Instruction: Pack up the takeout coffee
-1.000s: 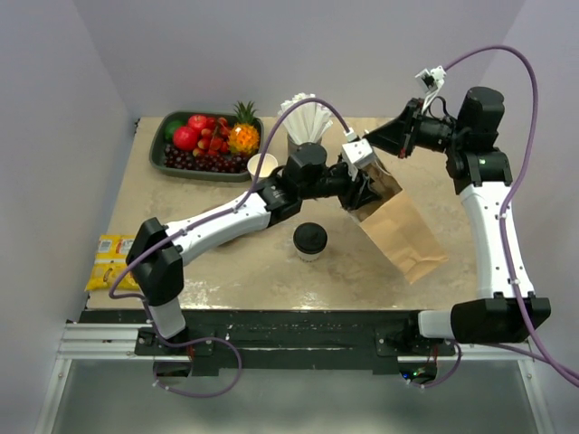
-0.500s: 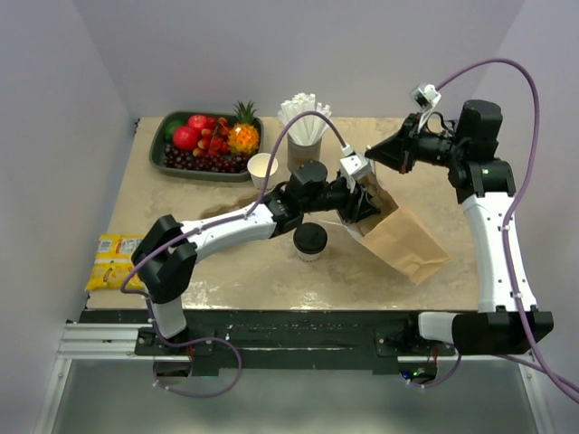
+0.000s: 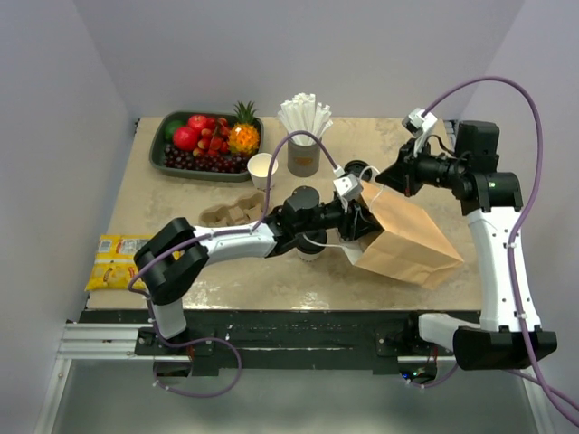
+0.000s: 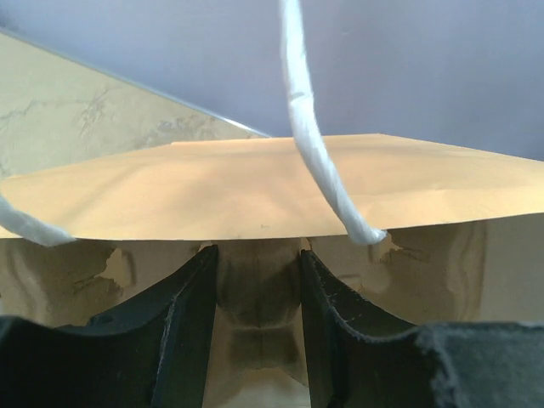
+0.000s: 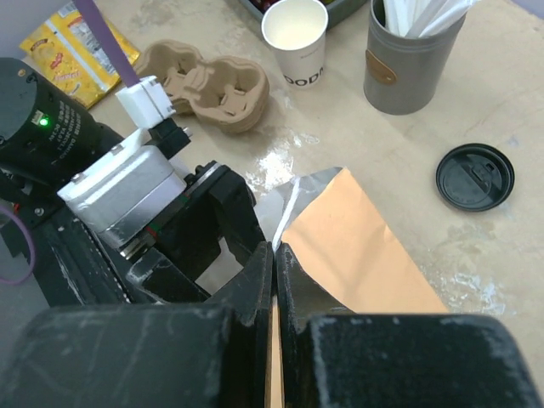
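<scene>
Bag's still held up, tilted, coffee not in yet

In the last second the paper bag [image 3: 412, 242] came down a little, still hanging tilted. The right gripper [image 5: 274, 252] pinches its white handle tight. The left gripper [image 4: 257, 259] sits half-spread inside the mouth, holding something. The takeout coffee [image 3: 312, 250] stands just left of the opening, under the left arm, so it probably goes in next.
</scene>
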You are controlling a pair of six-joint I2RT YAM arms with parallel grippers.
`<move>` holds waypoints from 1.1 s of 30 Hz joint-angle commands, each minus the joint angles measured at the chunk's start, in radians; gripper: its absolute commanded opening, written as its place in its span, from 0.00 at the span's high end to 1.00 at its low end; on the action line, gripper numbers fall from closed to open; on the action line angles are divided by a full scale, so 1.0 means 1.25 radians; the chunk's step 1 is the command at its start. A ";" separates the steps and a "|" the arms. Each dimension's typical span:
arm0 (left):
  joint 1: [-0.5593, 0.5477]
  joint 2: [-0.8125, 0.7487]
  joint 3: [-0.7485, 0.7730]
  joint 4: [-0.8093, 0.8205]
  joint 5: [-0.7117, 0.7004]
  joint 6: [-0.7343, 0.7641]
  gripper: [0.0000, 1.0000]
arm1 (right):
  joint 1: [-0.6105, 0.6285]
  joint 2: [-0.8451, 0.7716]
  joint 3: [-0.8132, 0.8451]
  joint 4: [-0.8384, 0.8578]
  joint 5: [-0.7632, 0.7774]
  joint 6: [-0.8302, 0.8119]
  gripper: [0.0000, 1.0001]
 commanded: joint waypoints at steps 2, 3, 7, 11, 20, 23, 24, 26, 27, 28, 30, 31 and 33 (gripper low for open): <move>-0.032 0.024 -0.007 0.228 0.026 -0.021 0.86 | 0.000 -0.014 0.038 -0.048 0.022 -0.030 1.00; -0.034 0.035 -0.010 0.247 0.030 -0.029 0.85 | 0.000 -0.011 0.040 -0.046 0.018 -0.030 1.00; -0.054 0.063 0.026 0.254 0.035 -0.048 0.85 | 0.000 -0.010 0.042 -0.043 0.013 -0.030 1.00; -0.070 0.078 0.043 0.236 0.023 -0.043 0.84 | 0.000 -0.011 0.047 -0.039 0.006 -0.022 1.00; -0.063 0.045 0.060 0.149 -0.023 0.021 0.83 | 0.002 0.003 0.066 0.002 -0.013 -0.004 1.00; -0.050 0.029 0.077 0.107 -0.034 0.049 0.83 | 0.019 0.047 0.111 0.019 -0.021 -0.009 1.00; -0.045 0.025 0.085 0.087 -0.035 0.055 0.83 | 0.052 0.069 0.136 0.022 -0.015 -0.015 1.00; -0.030 0.012 0.091 0.070 -0.046 0.077 0.83 | 0.092 0.092 0.163 0.023 0.007 -0.039 1.00; -0.025 0.005 0.096 0.047 -0.057 0.087 0.83 | 0.122 0.118 0.189 0.024 0.008 -0.041 1.00; -0.019 0.000 0.099 0.033 -0.079 0.108 0.83 | 0.129 0.131 0.200 0.026 0.008 -0.041 1.00; -0.013 -0.013 0.104 0.004 -0.098 0.125 0.84 | 0.142 0.155 0.239 0.029 0.009 -0.043 1.00; -0.007 -0.018 0.103 -0.001 -0.116 0.140 0.84 | 0.146 0.176 0.252 0.028 0.009 -0.047 1.00; -0.003 -0.031 0.098 -0.011 -0.138 0.155 0.84 | 0.153 0.190 0.285 0.023 0.017 -0.057 1.00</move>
